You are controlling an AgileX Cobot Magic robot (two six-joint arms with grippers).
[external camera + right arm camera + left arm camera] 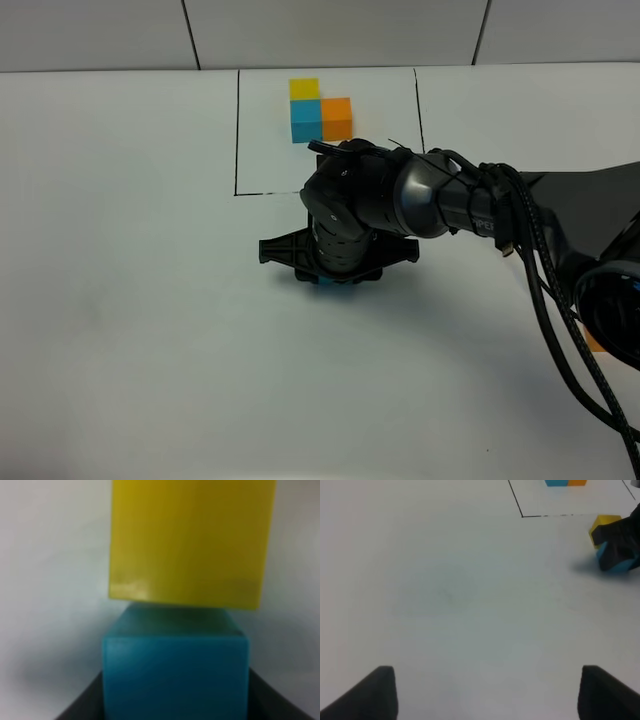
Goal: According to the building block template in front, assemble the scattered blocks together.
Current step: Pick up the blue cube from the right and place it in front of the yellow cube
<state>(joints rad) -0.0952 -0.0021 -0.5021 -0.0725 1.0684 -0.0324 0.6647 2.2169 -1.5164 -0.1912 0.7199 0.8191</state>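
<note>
The building block template (320, 110) is a yellow, blue and orange cluster inside a thin black rectangle at the back. My right gripper (338, 270) reaches across to the table's middle, just in front of that frame, and is shut on the light blue block (175, 675). The blue block rests on the table, and the yellow block (192, 540) touches its far face. In the left wrist view both blocks sit near the frame's front line, yellow block (605, 522) behind blue block (620, 566). An orange sliver (596, 343) shows behind the right arm. My left gripper (487, 692) is open over bare table.
White tabletop all around, with a tiled wall (330, 30) behind it. The right arm's black body and cables (540, 250) stretch from the right edge across to the centre. The left arm does not show in the high view.
</note>
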